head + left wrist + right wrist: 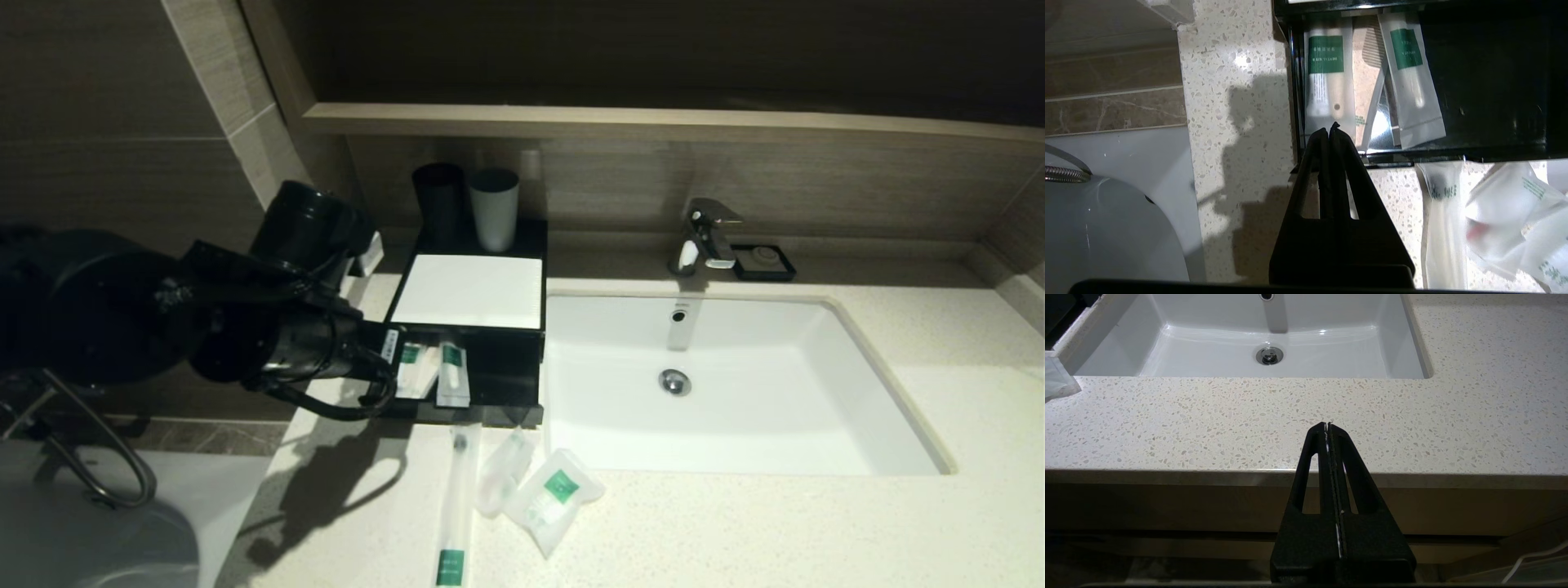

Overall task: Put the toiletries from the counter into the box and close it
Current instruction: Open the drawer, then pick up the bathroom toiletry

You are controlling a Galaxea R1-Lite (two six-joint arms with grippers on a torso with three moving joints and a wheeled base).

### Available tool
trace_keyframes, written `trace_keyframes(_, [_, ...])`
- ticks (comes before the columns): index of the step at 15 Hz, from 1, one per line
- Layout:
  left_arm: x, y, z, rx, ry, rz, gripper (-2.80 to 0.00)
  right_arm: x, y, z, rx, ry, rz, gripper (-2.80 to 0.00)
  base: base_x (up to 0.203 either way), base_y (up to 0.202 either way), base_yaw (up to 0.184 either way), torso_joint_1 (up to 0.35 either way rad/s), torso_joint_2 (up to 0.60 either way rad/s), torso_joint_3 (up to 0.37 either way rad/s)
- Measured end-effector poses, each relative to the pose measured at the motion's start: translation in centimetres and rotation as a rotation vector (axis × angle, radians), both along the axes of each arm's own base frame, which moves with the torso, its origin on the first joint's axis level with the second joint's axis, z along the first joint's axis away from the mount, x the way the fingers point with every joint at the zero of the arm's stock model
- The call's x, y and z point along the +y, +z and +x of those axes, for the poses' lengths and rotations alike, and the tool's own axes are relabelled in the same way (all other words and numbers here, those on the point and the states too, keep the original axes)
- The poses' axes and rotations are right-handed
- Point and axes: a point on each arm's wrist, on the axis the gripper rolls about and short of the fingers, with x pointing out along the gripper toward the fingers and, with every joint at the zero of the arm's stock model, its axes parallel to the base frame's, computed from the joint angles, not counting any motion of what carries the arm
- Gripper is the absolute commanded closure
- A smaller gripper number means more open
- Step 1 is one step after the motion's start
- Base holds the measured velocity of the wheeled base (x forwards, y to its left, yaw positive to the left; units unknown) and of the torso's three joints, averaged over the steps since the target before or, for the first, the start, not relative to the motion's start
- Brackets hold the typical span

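Fingers of our left gripper (1329, 130) are pressed flat together with nothing between them, their tips at the front left corner of the pulled-out drawer (1486, 149) of the box (467, 291). In the left wrist view the tips sit just before a green-labelled sachet (1327, 77) that lies inside the drawer; whether they touch it we cannot tell. A second green-labelled sachet (1412, 81) lies in the same drawer just beside the first, and the rest of the drawer is dark.

We see the three toiletries on the desk (735, 523), all in front of the drawer and apart from our left fingers. The long toothbrush pack (455, 506) lies lengthwise with its green label at the near end. Just beside it, toward the sink (735, 384), rests the small plain sachet (502, 471), and touching that one is the squarish green-labelled sachet (555, 500), near the sink's front corner.

Our right gripper (1328, 426) is held well above desk height before the desk's front edge, well apart from the toiletries, its fingers also closed on nothing.

Behind the box's white top stand a black cup (439, 200) and a grey cup (494, 208). A tap (706, 237) and a small black soap dish (764, 261) sit behind the sink.
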Motion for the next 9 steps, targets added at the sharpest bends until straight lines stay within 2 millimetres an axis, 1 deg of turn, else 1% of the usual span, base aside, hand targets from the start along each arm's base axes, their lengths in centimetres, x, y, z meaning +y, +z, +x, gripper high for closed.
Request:
trace_keyframes(2, [0.3,0.5,-0.9,0.019,-0.028,-0.023,0.00,0.0,0.0,0.0,0.000,0.000,0.000,0.00,0.000,0.000,0.000,0.000,0.00,0.000])
trace_keyframes(4, [0.5,0.8,-2.3,0.075,-0.066,-0.065,0.00,0.0,0.0,0.0,0.000,0.000,0.000,0.00,0.000,0.000,0.000,0.000,0.00,0.000])
trace_keyframes(6, [0.0,1.5,-3.7,0.130,-0.080,-0.100,0.00,0.0,0.0,0.0,0.000,0.000,0.000,0.00,0.000,0.000,0.000,0.000,0.00,0.000])
trace_keyframes(9, [-1.3,2.3,-5.6,0.197,-0.083,-0.144,0.00,0.0,0.0,0.0,-0.001,0.000,0.000,0.00,0.000,0.000,0.000,0.000,0.00,0.000])
